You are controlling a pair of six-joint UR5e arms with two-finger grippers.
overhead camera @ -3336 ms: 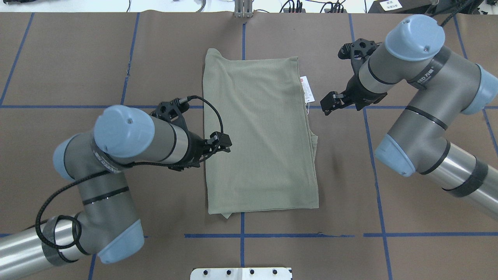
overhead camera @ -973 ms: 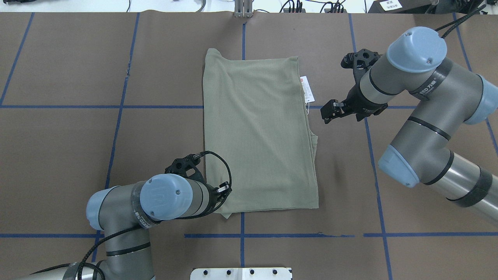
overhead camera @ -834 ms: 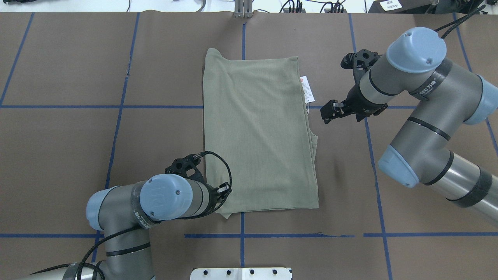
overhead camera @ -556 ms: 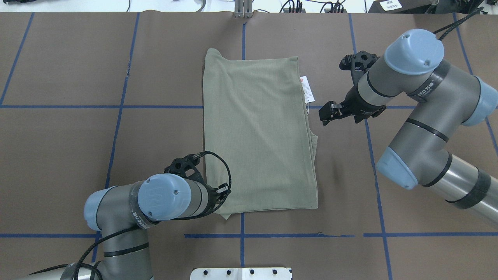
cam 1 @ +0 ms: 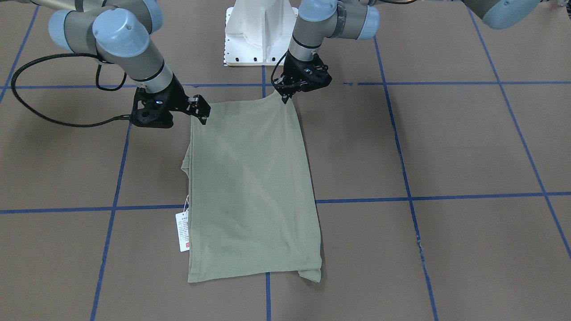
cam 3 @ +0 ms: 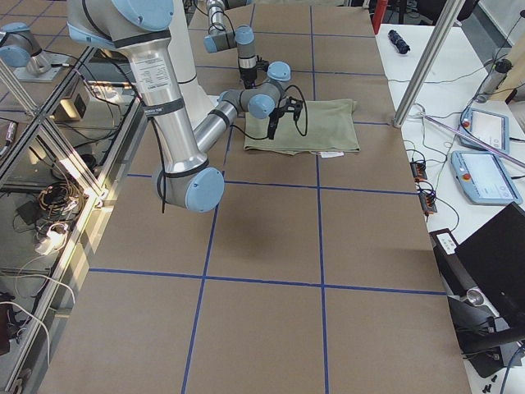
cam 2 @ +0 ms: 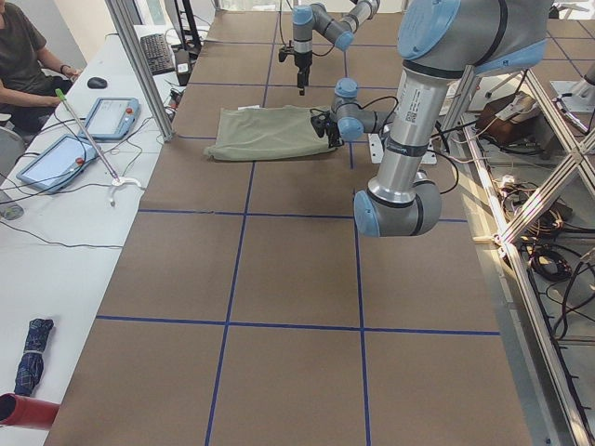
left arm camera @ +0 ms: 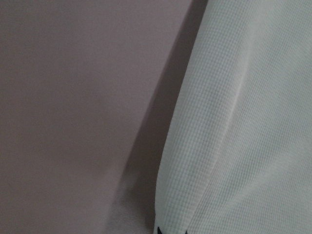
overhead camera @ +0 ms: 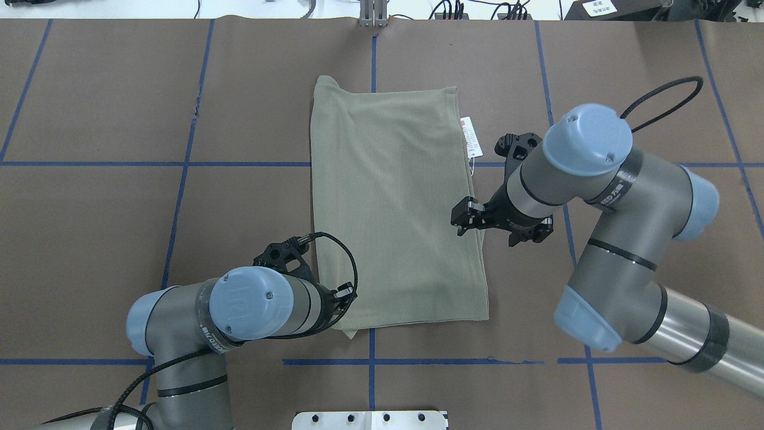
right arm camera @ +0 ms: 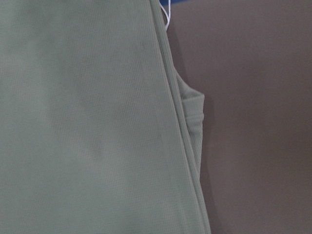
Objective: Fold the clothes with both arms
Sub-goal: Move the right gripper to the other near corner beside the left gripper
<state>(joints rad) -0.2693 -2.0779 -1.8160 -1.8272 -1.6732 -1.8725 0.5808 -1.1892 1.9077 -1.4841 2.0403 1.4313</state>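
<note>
Shirt [overhead camera: 394, 209] is lying folded long on the surface [overhead camera: 239, 119], soft and floppy, so I'd be pinching corners. Left end effector [overhead camera: 345, 294] is sitting at its near-left corner, clamped on it; right end effector [overhead camera: 467, 216] is hovering spread and empty over its right edge.

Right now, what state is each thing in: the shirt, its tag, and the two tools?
shirt, folded into a long rectangle, flat on the table.
hang tag, sticking out past the shirt's right edge.
left tool, shut on the shirt's near-left corner.
right tool, open, above the shirt's right edge, not gripping.
</note>
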